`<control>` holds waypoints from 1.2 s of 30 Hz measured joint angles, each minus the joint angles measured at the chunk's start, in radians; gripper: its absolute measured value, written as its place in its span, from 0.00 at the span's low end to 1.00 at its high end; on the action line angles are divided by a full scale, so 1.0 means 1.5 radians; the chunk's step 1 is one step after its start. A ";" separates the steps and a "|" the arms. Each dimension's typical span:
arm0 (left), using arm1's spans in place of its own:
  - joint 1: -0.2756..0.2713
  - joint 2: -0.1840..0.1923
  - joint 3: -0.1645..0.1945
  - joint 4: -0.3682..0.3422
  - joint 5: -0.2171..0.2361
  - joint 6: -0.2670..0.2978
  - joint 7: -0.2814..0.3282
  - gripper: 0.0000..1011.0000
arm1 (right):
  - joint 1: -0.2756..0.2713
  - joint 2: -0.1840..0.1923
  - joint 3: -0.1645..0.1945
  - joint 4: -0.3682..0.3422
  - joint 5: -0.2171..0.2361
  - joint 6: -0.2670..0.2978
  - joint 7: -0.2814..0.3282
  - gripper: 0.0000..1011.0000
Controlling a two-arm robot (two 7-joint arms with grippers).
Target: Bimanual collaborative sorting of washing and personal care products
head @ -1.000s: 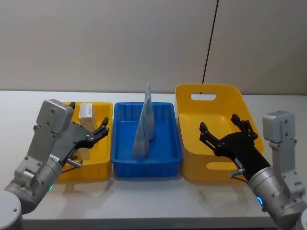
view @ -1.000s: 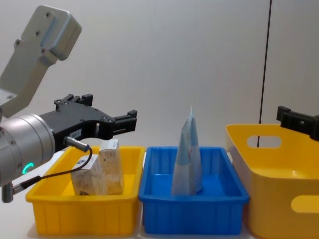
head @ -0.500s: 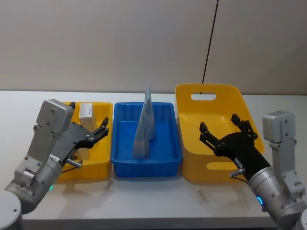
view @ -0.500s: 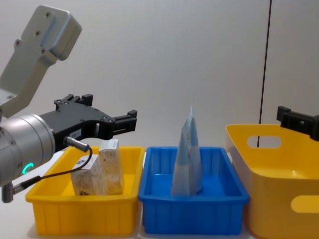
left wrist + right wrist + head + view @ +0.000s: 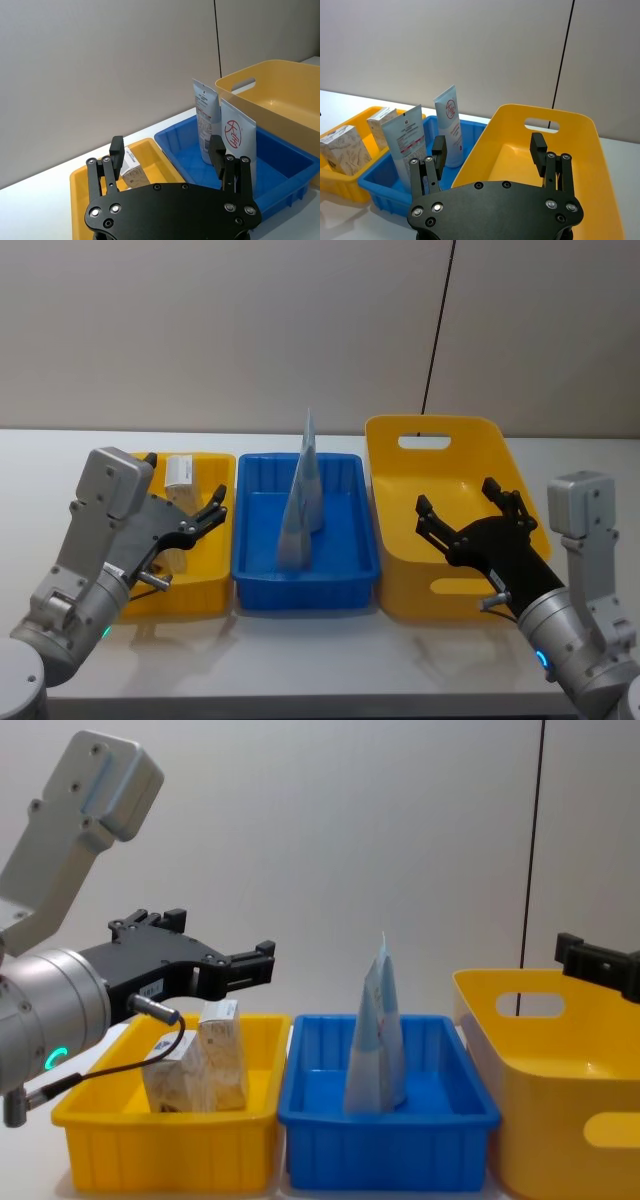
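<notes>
red logo on white tube (image 5: 451, 125) faces wrist views (edge-on from head); left gripper (image 5: 166, 152), right gripper (image 5: 488, 142) jaws wide.

The surface (image 5: 320, 660) is looked down on from in front in the head view and is seen side-on, from lower down, in the chest view. Each wrist view is taken from close behind its own fingers, facing forward between them. The blue bin (image 5: 305, 592), lying between the left fingers (image 5: 116, 152) and the right fingers (image 5: 538, 145), is shared by all four views.
</notes>
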 joint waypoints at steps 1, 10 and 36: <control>0.000 0.000 0.000 0.000 0.000 0.000 0.000 0.99 | 0.000 0.000 0.000 0.000 0.000 0.000 0.000 0.99; 0.000 0.000 0.000 0.000 0.000 0.000 0.000 0.99 | 0.000 0.000 0.000 0.000 0.000 0.000 0.000 0.99; 0.000 0.000 0.000 0.000 0.000 0.001 0.000 0.99 | 0.000 0.000 0.000 0.000 0.000 0.000 0.000 0.99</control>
